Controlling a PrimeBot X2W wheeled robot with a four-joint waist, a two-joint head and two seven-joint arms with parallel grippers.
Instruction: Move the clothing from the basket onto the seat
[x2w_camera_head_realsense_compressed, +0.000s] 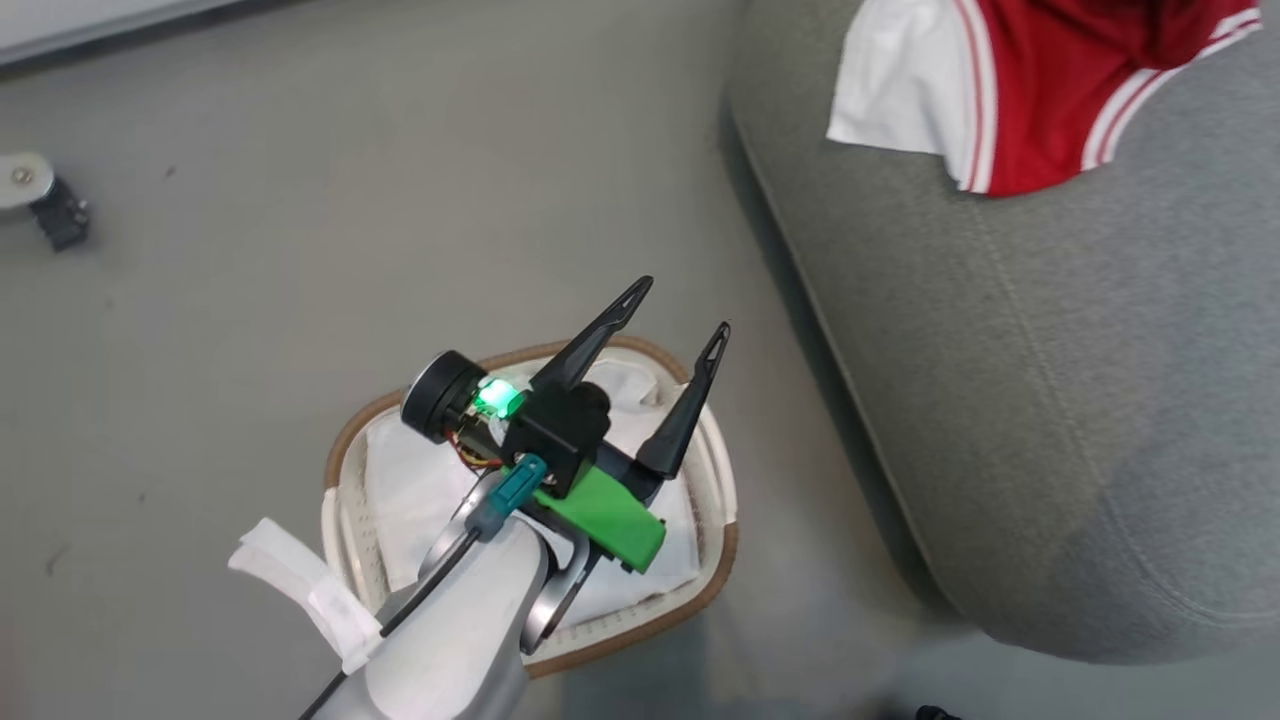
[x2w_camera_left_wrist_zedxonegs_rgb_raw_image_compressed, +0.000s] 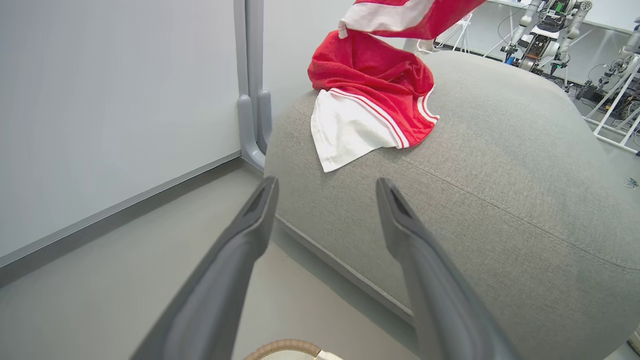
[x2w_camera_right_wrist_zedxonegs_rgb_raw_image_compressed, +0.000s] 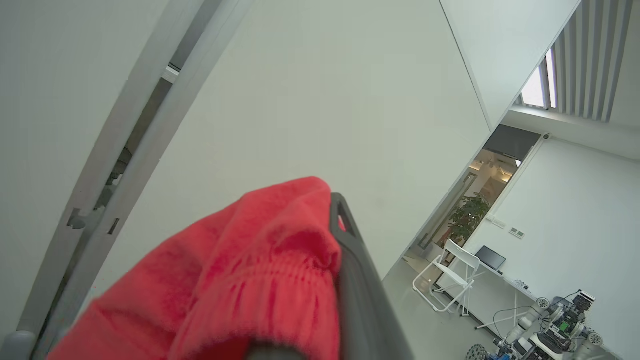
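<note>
My left gripper stands open and holds nothing, hanging above the basket, whose white liner shows under it. In the left wrist view the open fingers point at the grey seat, with the basket rim just below them. Red clothing with a white panel and striped trim lies crumpled on the seat, at the top right in the head view. A second red and white piece hangs above it. My right gripper is shut on red clothing, which drapes over its fingers.
The basket stands on grey floor close to the seat's rounded edge. A small wheeled part lies on the floor at far left. A white wall panel with a grey post rises behind the seat. Other robots and a folding chair stand further off.
</note>
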